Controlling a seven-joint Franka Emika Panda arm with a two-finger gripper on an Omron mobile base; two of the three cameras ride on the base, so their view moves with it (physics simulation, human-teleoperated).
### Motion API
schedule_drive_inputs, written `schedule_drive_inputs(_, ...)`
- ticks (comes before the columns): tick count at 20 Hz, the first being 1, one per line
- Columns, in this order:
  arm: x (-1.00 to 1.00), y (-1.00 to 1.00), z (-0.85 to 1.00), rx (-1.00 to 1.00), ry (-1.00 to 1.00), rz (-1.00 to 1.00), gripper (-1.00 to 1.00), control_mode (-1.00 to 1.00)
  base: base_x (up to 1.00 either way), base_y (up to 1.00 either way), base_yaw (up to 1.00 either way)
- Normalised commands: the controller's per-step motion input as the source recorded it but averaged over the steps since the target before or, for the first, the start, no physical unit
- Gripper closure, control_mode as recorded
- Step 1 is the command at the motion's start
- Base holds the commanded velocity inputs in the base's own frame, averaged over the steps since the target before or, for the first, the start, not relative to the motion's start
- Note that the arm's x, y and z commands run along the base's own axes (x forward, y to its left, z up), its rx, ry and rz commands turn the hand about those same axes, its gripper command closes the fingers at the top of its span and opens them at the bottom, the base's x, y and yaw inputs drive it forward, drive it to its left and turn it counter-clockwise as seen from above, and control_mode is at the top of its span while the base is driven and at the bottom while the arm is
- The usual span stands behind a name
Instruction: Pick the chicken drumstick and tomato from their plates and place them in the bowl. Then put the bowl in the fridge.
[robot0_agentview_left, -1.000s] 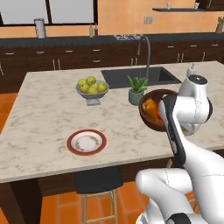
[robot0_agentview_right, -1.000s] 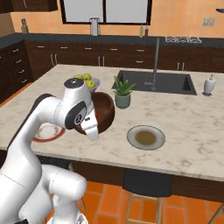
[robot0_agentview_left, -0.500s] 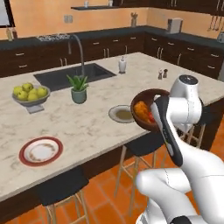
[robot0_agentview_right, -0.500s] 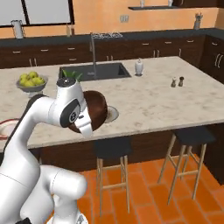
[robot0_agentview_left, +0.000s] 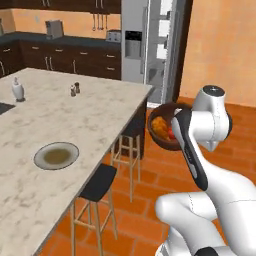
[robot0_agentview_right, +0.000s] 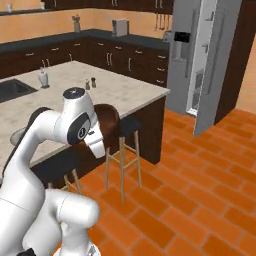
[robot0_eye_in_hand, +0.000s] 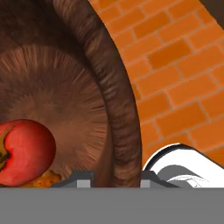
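While the arm holds it out over the orange brick floor (robot0_agentview_right: 200, 170), the brown wooden bowl (robot0_agentview_left: 161, 126) hangs clear of the marble tabletop (robot0_agentview_left: 65, 120), just past its corner and above the stools (robot0_agentview_left: 100, 182). The gripper (robot0_eye_in_hand: 111, 177) is clamped narrow on the bowl's rim, one finger inside the wall and one outside, as the hand view shows along its lower edge. Inside the bowl lie the red tomato (robot0_eye_in_hand: 26, 153) and, touching it from below, a bit of the golden chicken drumstick (robot0_eye_in_hand: 43, 179); from the left base view both show as orange and red patches against the dark inner wall. In the right base view the bowl (robot0_agentview_right: 107, 120) sits partly hidden behind the arm's white joint. On the tabletop one grey-rimmed plate (robot0_agentview_left: 56, 155) with a brownish centre lies bare, well apart from the bowl. The grey fridge (robot0_agentview_right: 200, 60) stands beyond the end of the tabletop with one door swung open, white shelves showing inside (robot0_agentview_left: 162, 45). A white bottle (robot0_agentview_left: 18, 90) and two small shakers (robot0_agentview_left: 74, 90) stand farther along the tabletop.
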Motion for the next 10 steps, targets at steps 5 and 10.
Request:
schedule_drive_inputs(5,0.00,0.00,0.00,0.00,0.00,0.00,1.00,1.00,0.74,0.10,-0.54)
schedule_drive_inputs(10,0.00,0.00,0.00,0.00,0.00,0.00,1.00,1.00,1.00,-0.03,-0.09)
